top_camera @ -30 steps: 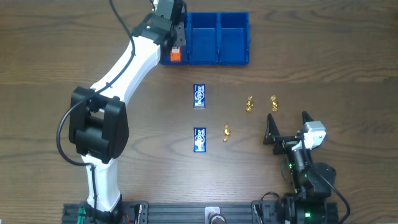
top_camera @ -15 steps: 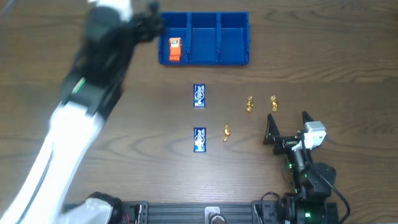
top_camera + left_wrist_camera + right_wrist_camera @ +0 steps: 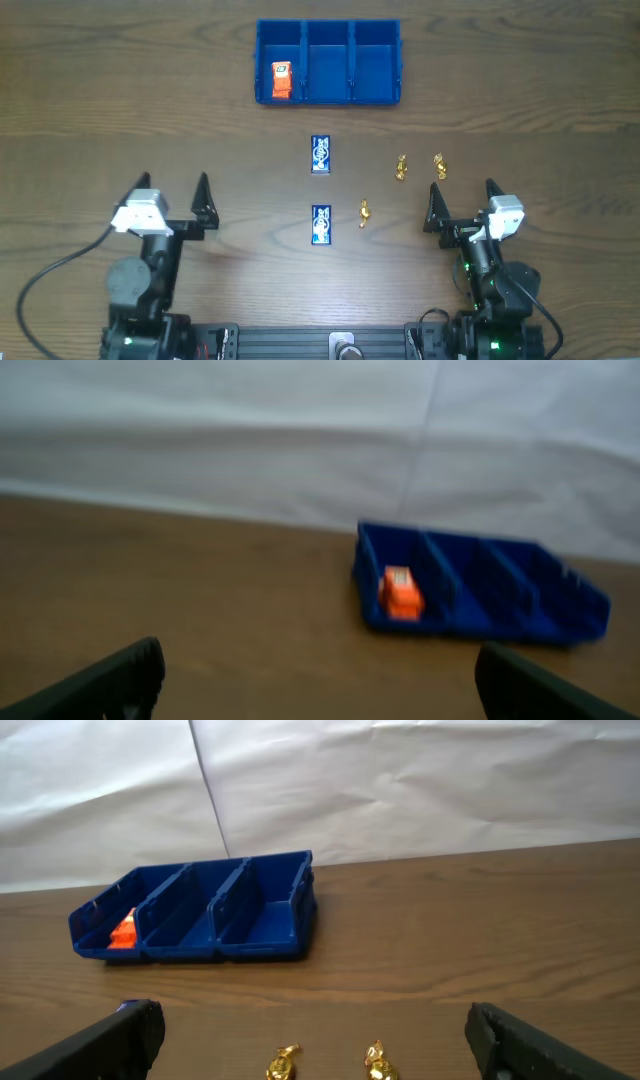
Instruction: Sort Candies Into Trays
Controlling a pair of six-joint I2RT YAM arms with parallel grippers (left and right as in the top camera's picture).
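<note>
From the top view, the blue tray (image 3: 328, 100) sits at the far side of the counter (image 3: 100, 100), its three compartments side by side. An orange candy (image 3: 282, 81) lies in the tray's left compartment. On the bare wood in the middle I see the far blue candy (image 3: 321, 155) and, closer to the arms, the near blue candy (image 3: 321, 224), well apart and in line with each other. A gold candy (image 3: 365, 212) lies just beside the near blue candy on its right. Two more gold candies (image 3: 401, 167) (image 3: 439, 165) lie near each other further right. My left hand (image 3: 172, 195) is close to its base at the left with its fingers spread wide, and it grips nothing. My right hand (image 3: 463, 200) is close to its base at the right, also spread wide and holding nothing. The pair of gold candies lies just beyond it.

In the left wrist view, the left hand's dark fingertips (image 3: 110, 680) stand far apart with only counter between them. The blue tray (image 3: 480, 622) is well ahead, the orange candy (image 3: 401, 591) in an end compartment.

In the right wrist view, the right hand's fingertips (image 3: 540, 1040) are just as wide apart. The two gold candies (image 3: 283, 1063) (image 3: 377, 1061) lie on the counter between them, touched by neither. The blue tray (image 3: 215, 952) stands farther off against a white backdrop (image 3: 400, 790), with the orange candy (image 3: 123, 933) in an end compartment.
</note>
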